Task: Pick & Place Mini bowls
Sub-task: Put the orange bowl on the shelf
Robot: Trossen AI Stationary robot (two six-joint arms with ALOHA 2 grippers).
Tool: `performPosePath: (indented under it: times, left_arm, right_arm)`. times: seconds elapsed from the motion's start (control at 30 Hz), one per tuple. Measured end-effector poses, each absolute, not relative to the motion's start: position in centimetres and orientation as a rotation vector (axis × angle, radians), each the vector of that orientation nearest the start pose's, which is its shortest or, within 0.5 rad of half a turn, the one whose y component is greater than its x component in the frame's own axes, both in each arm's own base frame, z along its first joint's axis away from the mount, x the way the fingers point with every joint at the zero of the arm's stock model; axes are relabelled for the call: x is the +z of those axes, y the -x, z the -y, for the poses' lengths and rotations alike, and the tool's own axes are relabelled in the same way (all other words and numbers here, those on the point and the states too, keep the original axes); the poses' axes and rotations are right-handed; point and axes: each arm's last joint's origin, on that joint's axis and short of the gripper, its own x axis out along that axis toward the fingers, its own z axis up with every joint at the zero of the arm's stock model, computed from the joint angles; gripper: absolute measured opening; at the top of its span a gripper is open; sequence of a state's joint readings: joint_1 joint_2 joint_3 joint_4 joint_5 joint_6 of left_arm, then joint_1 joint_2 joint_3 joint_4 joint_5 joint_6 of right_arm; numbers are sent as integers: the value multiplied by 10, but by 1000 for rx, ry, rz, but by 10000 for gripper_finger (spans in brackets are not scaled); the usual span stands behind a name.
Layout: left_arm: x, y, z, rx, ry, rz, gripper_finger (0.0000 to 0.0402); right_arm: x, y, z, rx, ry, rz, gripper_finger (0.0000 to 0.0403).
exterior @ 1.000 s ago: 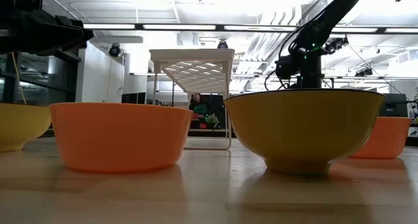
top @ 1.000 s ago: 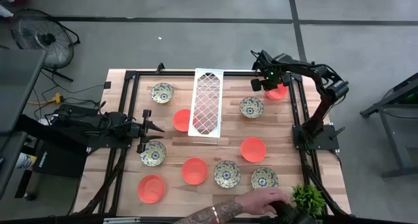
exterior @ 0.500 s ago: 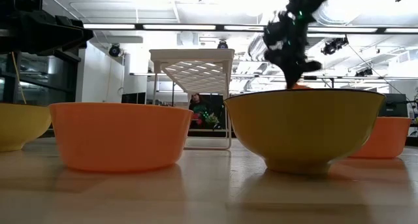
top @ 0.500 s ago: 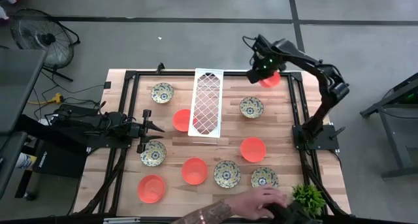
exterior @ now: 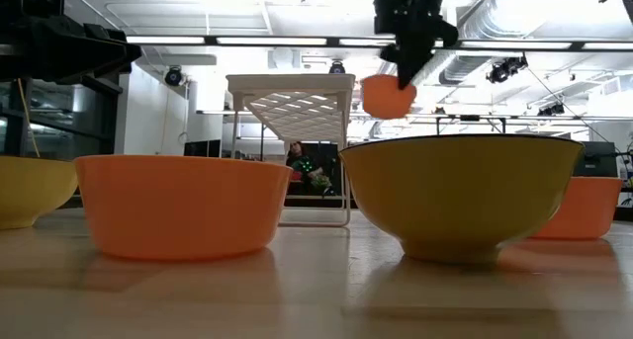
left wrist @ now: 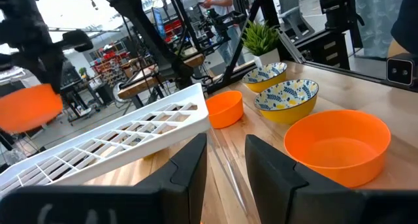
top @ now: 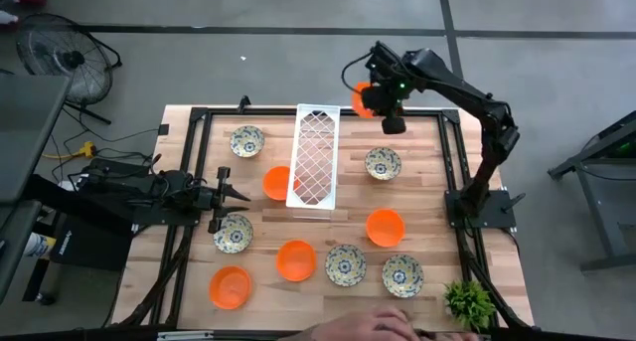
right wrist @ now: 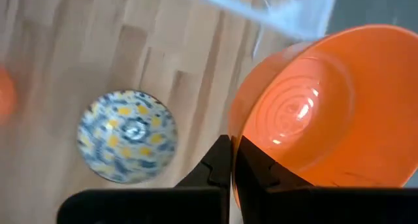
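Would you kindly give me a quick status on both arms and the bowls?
Right gripper shut on orange bowl, held in the air near the white lattice tray. Left gripper idle, well above the table's left side. A person's hand at the table's near edge.

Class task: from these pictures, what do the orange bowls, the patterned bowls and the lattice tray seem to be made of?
Plain orange round bowls: probably plastic, smooth, uniform colour, soft sheen.
Cream floral bowls: ceramic or melamine; glossy, with a printed pattern.
Long white lattice tray: likely moulded plastic or coated wire, matte, with thin even bars.
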State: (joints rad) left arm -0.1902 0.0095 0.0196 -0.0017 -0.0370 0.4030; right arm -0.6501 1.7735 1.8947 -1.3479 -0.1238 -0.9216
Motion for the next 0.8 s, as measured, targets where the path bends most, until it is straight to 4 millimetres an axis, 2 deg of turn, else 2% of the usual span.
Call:
performPosePath:
  times: [0.2, 0.43, 0.6, 0.8]
  left_arm:
    - [169, -96, 17, -150, -401, 39, 101]
    - [169, -96, 17, -150, -401, 39, 101]
    - [169, -96, 17, -149, -401, 39, 101]
    - [169, -96, 17, -149, -401, 39, 101]
  right_arm:
    - [358, -302, 209, 234, 539, -1218, 0]
    - [354, -341, 217, 283, 785, -1239, 0]
    - [349, -363, 203, 335, 866, -1232, 0]
    - [346, -372, 185, 405, 869, -1197, 0]
